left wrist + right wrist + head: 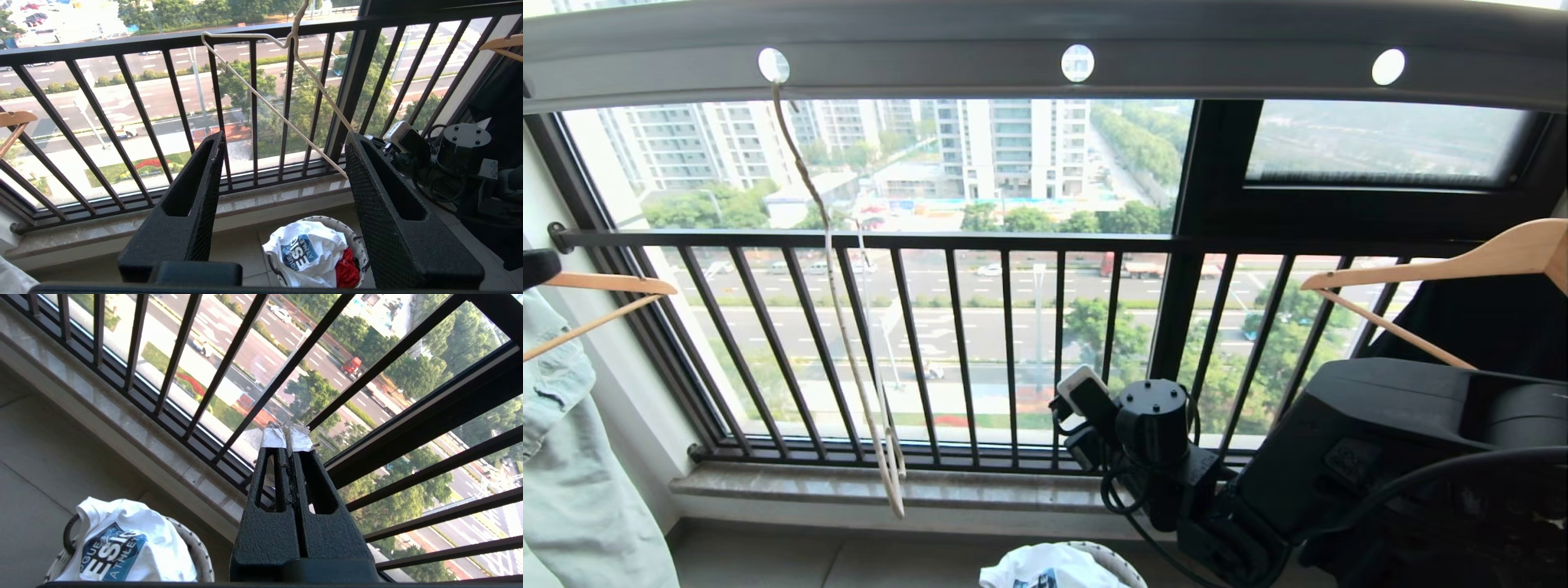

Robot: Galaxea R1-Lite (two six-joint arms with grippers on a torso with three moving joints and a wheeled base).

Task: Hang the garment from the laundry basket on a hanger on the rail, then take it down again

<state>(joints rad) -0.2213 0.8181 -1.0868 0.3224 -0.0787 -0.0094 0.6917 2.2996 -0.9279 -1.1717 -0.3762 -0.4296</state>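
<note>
Head and both wrist views face the balcony railing [1013,242].

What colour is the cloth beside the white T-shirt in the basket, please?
Red cloth; clearest in the left wrist view.

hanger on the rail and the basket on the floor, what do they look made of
The hanger looks like thin wire with a cream coating, going by its slim, twisted neck. The rail looks like grey painted metal: a smooth, flat bar with punched round holes. The laundry basket seems woven from white and black strands, fibre or plastic, hard to tell which.
</note>
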